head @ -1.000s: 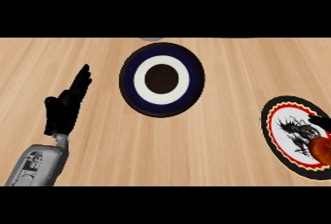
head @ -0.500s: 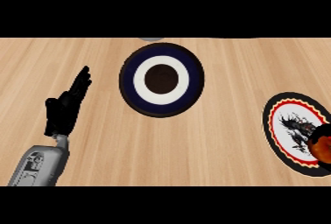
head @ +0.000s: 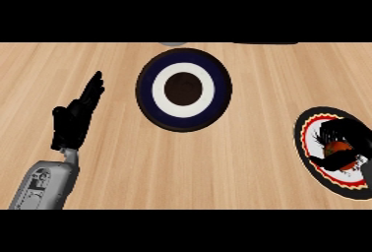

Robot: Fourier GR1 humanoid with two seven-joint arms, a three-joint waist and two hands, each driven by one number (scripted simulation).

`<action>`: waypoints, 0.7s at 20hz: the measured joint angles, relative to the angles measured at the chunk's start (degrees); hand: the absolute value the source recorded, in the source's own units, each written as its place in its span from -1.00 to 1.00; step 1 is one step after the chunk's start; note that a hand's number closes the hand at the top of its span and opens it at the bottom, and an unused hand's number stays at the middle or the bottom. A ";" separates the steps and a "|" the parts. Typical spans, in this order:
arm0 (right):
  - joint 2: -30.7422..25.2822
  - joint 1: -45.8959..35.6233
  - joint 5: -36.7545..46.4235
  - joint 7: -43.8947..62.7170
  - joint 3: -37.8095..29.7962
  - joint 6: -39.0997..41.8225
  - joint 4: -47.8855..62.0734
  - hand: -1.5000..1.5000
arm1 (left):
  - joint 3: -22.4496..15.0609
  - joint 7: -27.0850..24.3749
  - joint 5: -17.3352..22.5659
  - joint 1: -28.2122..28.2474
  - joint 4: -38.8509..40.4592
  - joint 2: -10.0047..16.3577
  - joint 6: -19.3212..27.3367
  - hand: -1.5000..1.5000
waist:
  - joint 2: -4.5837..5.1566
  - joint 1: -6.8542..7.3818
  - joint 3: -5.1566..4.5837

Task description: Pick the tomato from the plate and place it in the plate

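The tomato [head: 338,147] lies on the patterned plate [head: 300,140] at the right edge of the view, a little right of that plate's middle, and only a small orange-red patch of it shows. The right hand [head: 343,132] comes in from the right and covers it. Black fingers [head: 334,161] curl round it from above and below, so the tomato sits inside the grasp, with black on both sides of the visible patch. Whether the tomato rests on the plate or is raised just off it cannot be told from this steep angle. The patterned plate has a black rim, a red ring and a white face with dark markings, and its right part is cut off by the view's edge. Well apart from it, up and to the left near the middle of the table [head: 240,162], lies the blue plate [head: 184,89]. It has a dark blue rim, a white ring and a dark centre, and nothing rests on it. Farther left, the left hand [head: 73,118] rests over the wooden table with its fingers straight and together, pointing up and slightly right, touching no object. Its grey forearm [head: 44,184] enters from the lower left corner. The left hand stands well away from both plates and from the tomato.
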 measured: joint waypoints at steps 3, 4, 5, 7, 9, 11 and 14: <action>4.23 -3.03 0.07 8.78 -0.86 -2.14 -1.29 1.00 | 0.53 -0.75 0.14 0.08 0.76 -0.06 -0.26 0.00 | 0.00 -0.40 0.17; 5.21 -3.81 -0.21 10.17 -1.42 -3.52 -2.04 1.00 | 0.83 -0.68 0.27 0.09 0.66 0.25 -0.53 0.00 | 0.01 -0.47 0.25; 6.29 -4.60 -0.78 11.20 -2.08 -4.80 -3.01 1.00 | 0.75 -1.00 0.01 0.08 1.25 -0.14 -0.23 0.00 | 0.02 -0.64 0.32; 7.97 -5.76 -1.87 12.32 -3.18 -7.59 -6.14 1.00 | 0.86 -0.90 -0.02 0.29 0.99 -0.28 -0.08 0.00 | -0.09 -0.91 0.40; 9.58 -6.68 -3.24 12.73 -4.17 -9.85 -9.56 1.00 | 1.22 -1.05 0.17 0.91 0.62 0.24 -0.59 0.00 | -0.18 -1.07 0.45; 10.51 -7.35 -4.53 12.72 -4.62 -10.67 -13.23 1.00 | 1.07 -1.45 0.08 1.95 0.04 -0.10 -0.54 0.00 | -0.21 -1.17 0.48; 11.21 -8.94 -6.71 12.81 -4.60 -9.28 -19.02 1.00 | 1.56 -1.05 0.10 1.63 0.41 -0.12 -0.58 0.00 | -0.21 -1.34 0.50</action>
